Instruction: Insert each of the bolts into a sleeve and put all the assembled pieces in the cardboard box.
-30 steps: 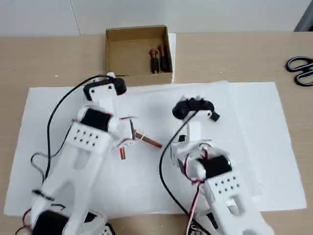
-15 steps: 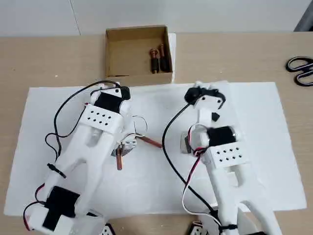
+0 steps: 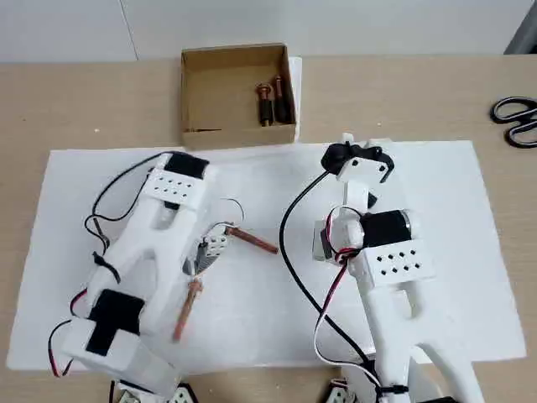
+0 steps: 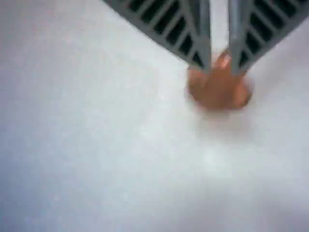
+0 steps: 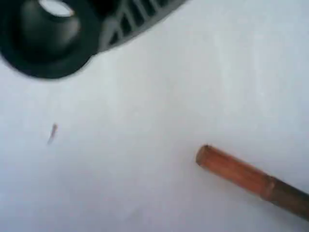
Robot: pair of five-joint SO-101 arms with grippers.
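- Your left pincer point(image 4: 219, 64): clamped on a copper piece point(image 4: 219, 92), gripped at one end, likely leaving its length free for mating.
- Second piece point(image 3: 252, 241): lies just beside the pincer, awaiting pairing.
- Box point(image 3: 218, 92): well beyond it, holds two assemblies point(image 3: 273, 101).

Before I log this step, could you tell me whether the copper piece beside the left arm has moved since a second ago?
Yes. The copper piece has moved away from the cardboard box, toward the near edge of the white paper.
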